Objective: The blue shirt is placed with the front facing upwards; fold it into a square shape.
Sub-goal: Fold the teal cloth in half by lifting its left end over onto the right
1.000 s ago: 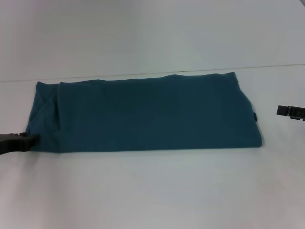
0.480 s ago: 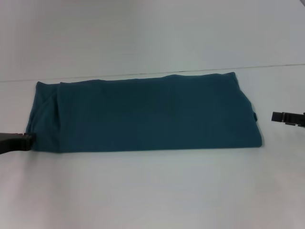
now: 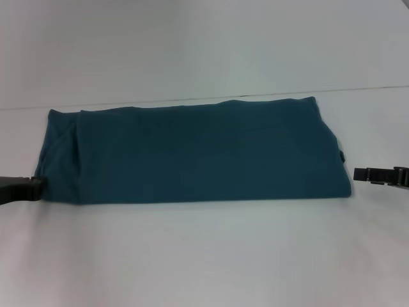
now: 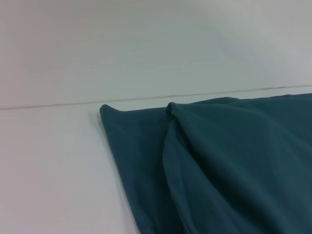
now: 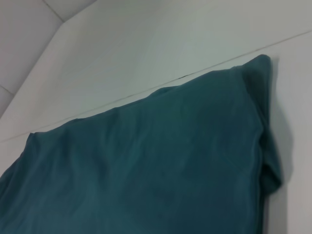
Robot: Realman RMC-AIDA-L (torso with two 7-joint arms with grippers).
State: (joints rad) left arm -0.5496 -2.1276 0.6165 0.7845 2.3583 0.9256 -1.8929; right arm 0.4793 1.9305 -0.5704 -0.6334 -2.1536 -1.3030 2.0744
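Your blue shirt (image 3: 192, 151) lies flat on the white worktop (image 3: 204, 256) as a long band running from your left to your right, plain teal side up with no lettering showing, so the lengthwise folds look done and what remains, by my reading, is bringing one short end over the other to make the square. That is why each arm sits at an end of the band: your left end effector (image 3: 19, 190) rests at the near corner of the left short edge, where a tucked flap makes a diagonal crease. Your right end effector (image 3: 380, 175) hovers just beside the right short edge, apart from the fabric, near a small dark tab. I cannot tell whether either one is spread or closed, or whether the left one holds cloth; the right one holds nothing. The wrist views show only layered edges, which will want a pinch through all layers.
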